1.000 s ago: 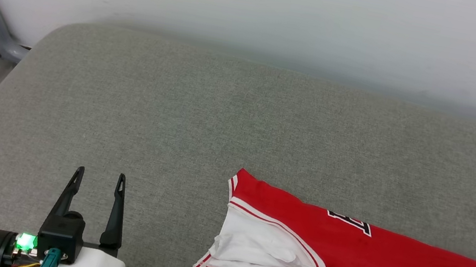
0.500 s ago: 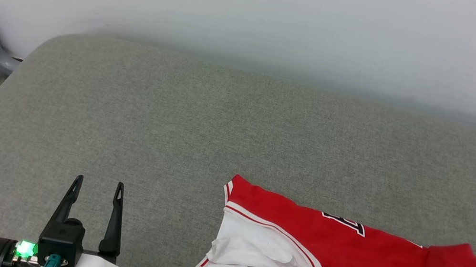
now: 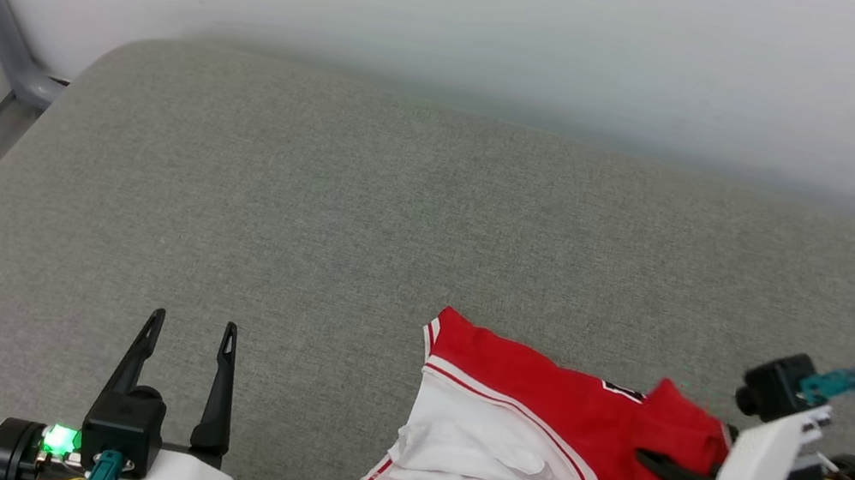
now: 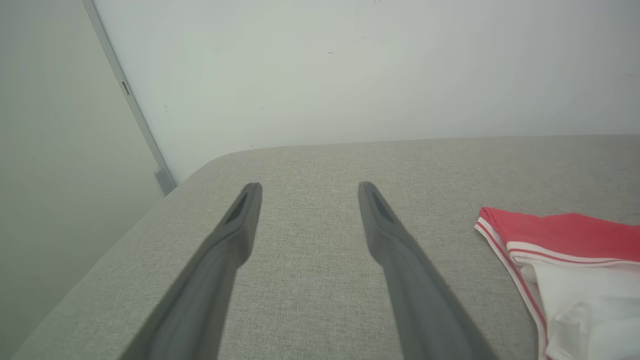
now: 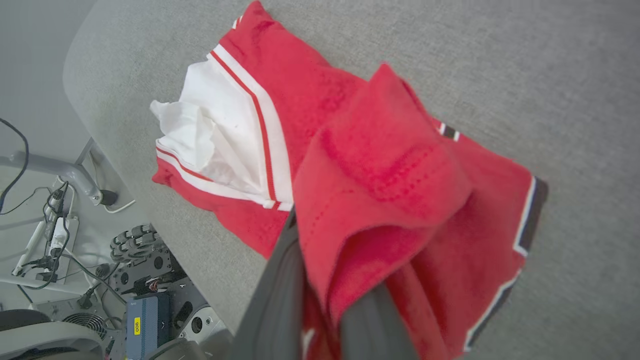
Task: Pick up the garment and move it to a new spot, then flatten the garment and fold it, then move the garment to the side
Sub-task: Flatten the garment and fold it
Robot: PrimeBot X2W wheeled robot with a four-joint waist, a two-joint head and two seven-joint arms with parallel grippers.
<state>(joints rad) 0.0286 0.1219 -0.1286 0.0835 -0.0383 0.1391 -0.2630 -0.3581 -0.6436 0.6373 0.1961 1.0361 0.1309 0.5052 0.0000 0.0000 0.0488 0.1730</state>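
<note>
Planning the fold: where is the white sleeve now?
In the head view's lower middle, the white sleeve lies at the left end of the garment on the grey cushion.

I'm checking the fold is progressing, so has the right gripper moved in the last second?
Yes. The right gripper, shut on the shirt, has carried its red edge left toward the white sleeve, which stayed put on the cushion.

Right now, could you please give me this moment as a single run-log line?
right gripper: shut on garment, red end raised | left gripper: open, empty, over grey cushion | garment: sleeve end lying on cushion
</note>
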